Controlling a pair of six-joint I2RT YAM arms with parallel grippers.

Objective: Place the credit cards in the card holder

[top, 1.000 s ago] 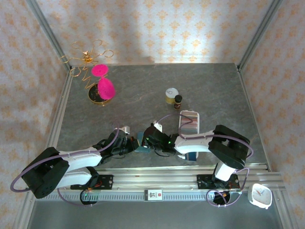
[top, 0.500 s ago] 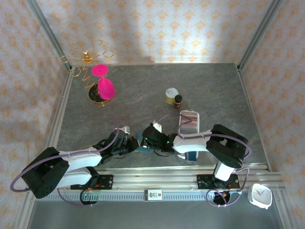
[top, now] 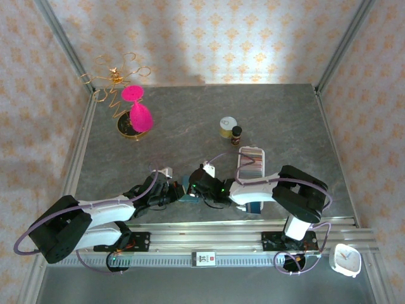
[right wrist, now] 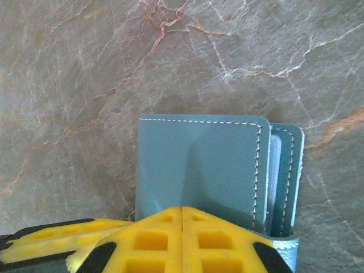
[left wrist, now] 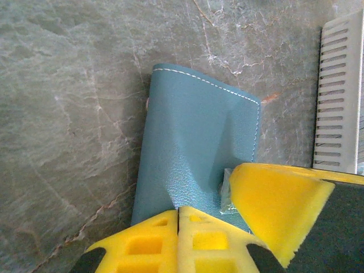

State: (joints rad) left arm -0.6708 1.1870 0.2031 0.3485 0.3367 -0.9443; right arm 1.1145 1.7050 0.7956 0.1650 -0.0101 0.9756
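Both my arms reach in to the same spot near the front edge of the table [top: 278, 114], and the card holder [top: 188, 197] lies there between them. My left gripper [top: 172, 194] comes at it from the left and my right gripper [top: 197, 189] from the right.

From my left wrist, my yellow pads are pressed flat together over the holder's near edge, and the teal leather puckers up toward them, so I am pinching it. One pad of my other gripper sits on the same flap, just to the right.

From my right wrist, my pads are likewise clamped together on the near edge of the front flap. The leather creases up into them. The back flap peeks out on the right, the holder slightly parted.

The credit cards [top: 252, 162] stand in the white slotted tray [top: 241, 166], beside my right arm and apart from the holder.
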